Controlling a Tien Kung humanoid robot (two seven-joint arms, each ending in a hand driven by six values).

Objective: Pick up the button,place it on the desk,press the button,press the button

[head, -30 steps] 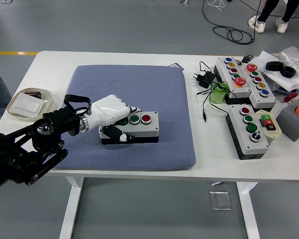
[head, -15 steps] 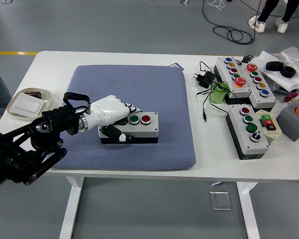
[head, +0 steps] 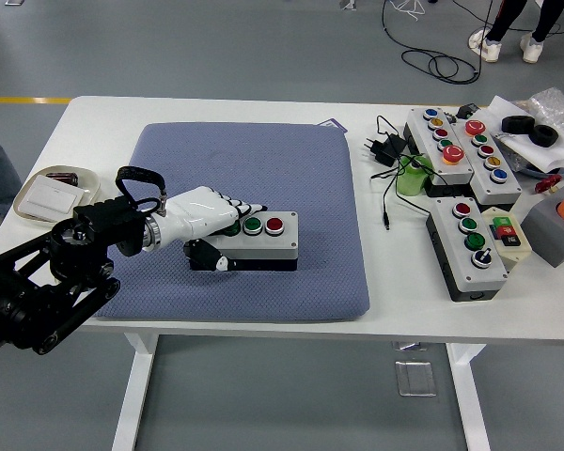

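So the button box (head: 256,241) sits on the blue-grey pad (head: 291,178) in the middle of the white desk (head: 216,108), toward the pad's near side. It's a grey box on a black base with a green and a red button showing on top. The robot's left hand (head: 199,216) comes in from the left and lies over the left end of the box, fingers (head: 235,209) draped across the top and nearly straight, with the thumb down at the near side. Can't tell if it's actually clamping the box or pushing on a button hidden underneath, since the hand covers that end.

My read: the box is already set down, so this looks like one of the press steps. The next move would probably need the fingers lifted clear and brought down square on a button, without shoving the box sideways on the soft pad.

Off to the right there are more button boxes (head: 470,246), a charger with cable (head: 381,148), and on the far left a small tray (head: 56,193). Right arm isn't visible at all.
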